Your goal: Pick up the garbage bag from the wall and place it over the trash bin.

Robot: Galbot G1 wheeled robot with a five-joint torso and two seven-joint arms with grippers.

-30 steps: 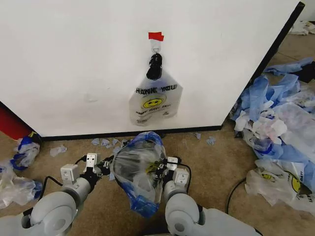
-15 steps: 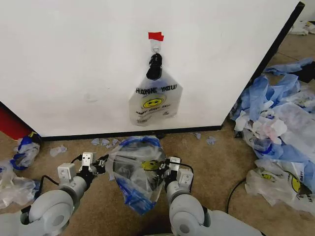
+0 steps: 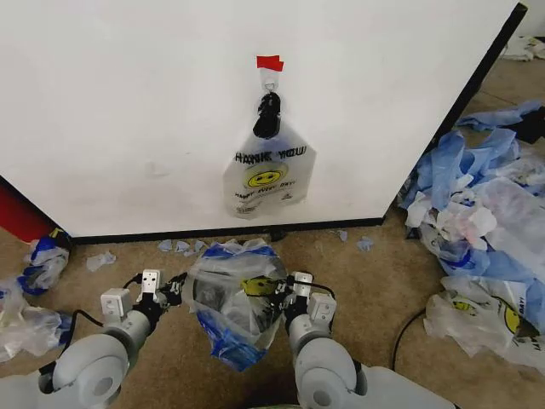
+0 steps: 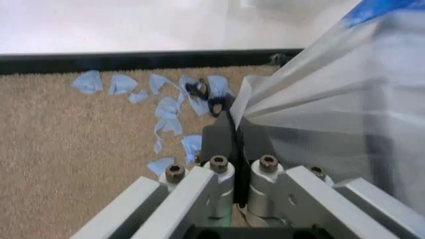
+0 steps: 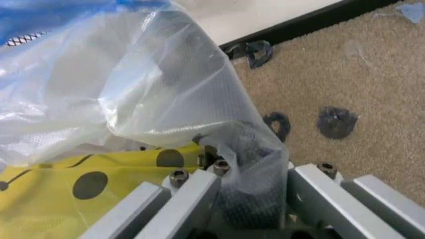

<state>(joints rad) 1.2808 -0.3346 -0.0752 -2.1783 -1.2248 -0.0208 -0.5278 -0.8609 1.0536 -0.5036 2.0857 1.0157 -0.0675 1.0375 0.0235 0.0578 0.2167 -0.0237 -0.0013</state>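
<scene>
While the two arms reach forward side by side, the garbage bag (image 3: 237,302) hangs stretched between them, its blue-trimmed mouth pulled wide so that it can pass over a rim. The left gripper (image 3: 174,288) is pinched together on the bag's edge, as the left wrist view shows a fold of film (image 4: 242,112) caught between its closed fingers. The right gripper (image 3: 278,290) is likewise clamped on the opposite edge, with film bunched in its jaws and the yellow smiley print (image 5: 79,184) lying just beside it. Dark mesh of the trash bin (image 5: 27,36) shows through the plastic beyond the right gripper, which suggests the bag already drapes over the bin. Ahead of both grippers stands the wall (image 3: 128,102), where the THANK YOU bag (image 3: 268,175) hangs from its clip.
</scene>
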